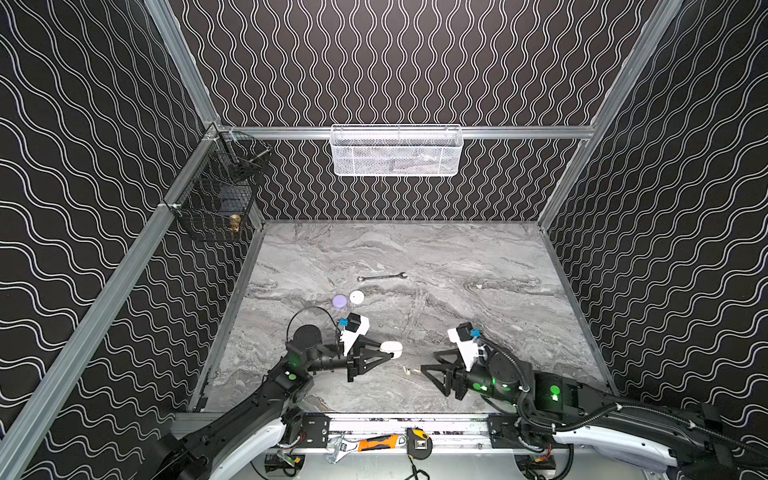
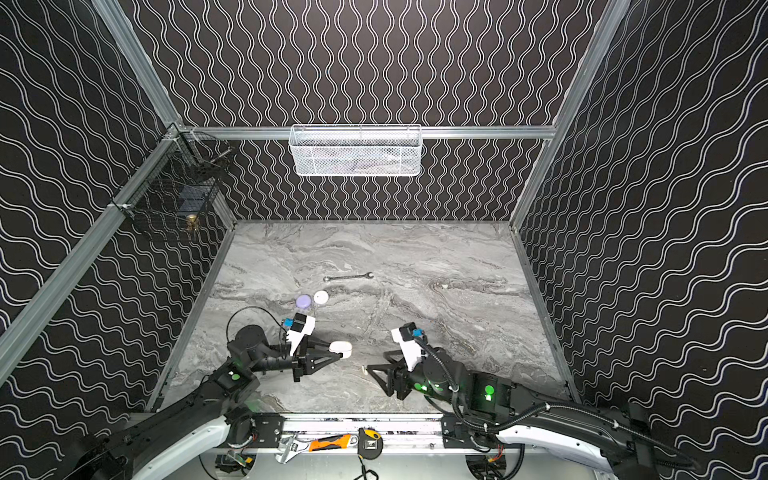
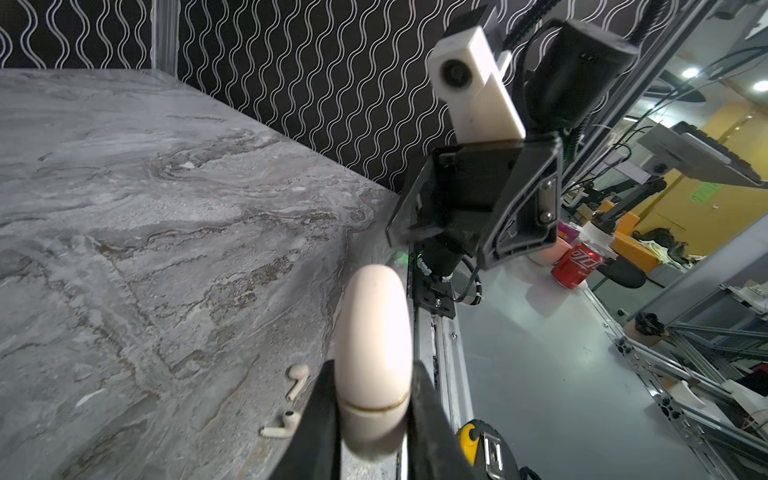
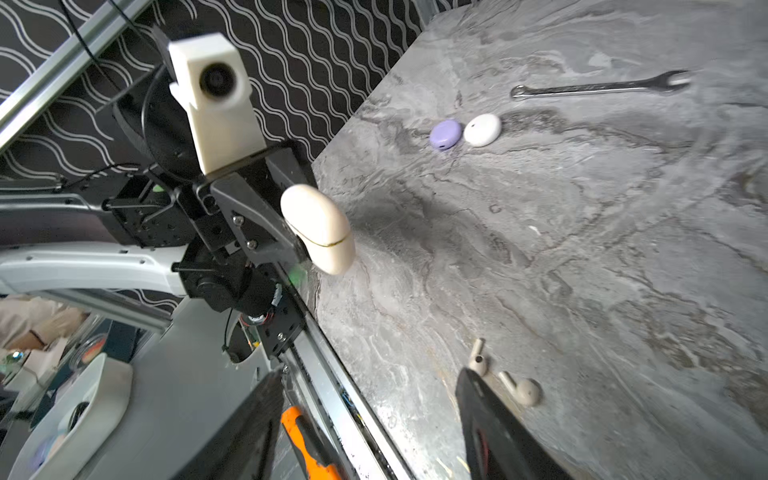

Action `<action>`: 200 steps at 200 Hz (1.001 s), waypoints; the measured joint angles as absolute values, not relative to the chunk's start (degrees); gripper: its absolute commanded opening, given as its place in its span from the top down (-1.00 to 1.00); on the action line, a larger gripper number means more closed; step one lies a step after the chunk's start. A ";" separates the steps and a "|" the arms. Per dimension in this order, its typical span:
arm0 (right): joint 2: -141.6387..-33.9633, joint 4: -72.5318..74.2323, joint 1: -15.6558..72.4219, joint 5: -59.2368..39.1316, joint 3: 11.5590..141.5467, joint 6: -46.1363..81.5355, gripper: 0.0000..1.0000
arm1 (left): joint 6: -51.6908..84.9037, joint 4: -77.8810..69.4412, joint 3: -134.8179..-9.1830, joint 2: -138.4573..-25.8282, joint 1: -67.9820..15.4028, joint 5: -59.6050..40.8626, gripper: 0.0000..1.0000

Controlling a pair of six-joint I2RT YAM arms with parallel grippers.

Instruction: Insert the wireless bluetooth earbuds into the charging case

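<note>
Grips the shut cream charging case [image 3: 374, 332] in the narrowly closed left gripper [image 3: 372, 401], above the table [image 1: 457, 257]. Spreads the right gripper [image 4: 365, 386] wide, empty, with two cream earbuds [image 4: 524, 390] on the table just beside one fingertip [image 4: 468, 379].

Left fingers [image 1: 384, 355] are clamped on a cream oval plastic charging case [image 1: 392, 347], well above the grey marbled tabletop [image 1: 478, 257] near its front edge. Right fingers [image 1: 424, 369] stand spread apart. I see two tiny white stemmed plastic earbuds [image 1: 406, 369] lying on the tabletop just beside the right tips, between them and the case. Farther back sit a round lavender plastic case [image 1: 340, 301] and a round white plastic case [image 1: 356, 296], side by side. Beyond those lies a slim steel wrench [image 1: 382, 276]. A white mesh basket [image 1: 397, 151] hangs on the back rail.
</note>
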State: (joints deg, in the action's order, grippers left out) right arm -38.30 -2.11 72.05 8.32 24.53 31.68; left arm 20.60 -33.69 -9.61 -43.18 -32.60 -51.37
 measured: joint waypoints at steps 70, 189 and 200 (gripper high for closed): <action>-55.42 7.97 72.36 8.88 33.93 26.89 -0.15 | 19.05 -31.44 -9.74 -37.95 -33.65 -52.29 1.00; -58.52 11.09 71.94 13.82 36.01 26.28 0.12 | 15.62 -26.37 -10.98 -35.22 -36.47 -50.96 1.00; -58.78 11.42 71.92 13.13 36.03 26.30 0.11 | 15.20 -25.30 -11.25 -34.92 -36.49 -50.72 1.00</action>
State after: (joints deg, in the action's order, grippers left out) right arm -58.78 11.42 71.92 13.13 36.03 26.30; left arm 15.20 -25.30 -11.25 -34.92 -36.49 -50.72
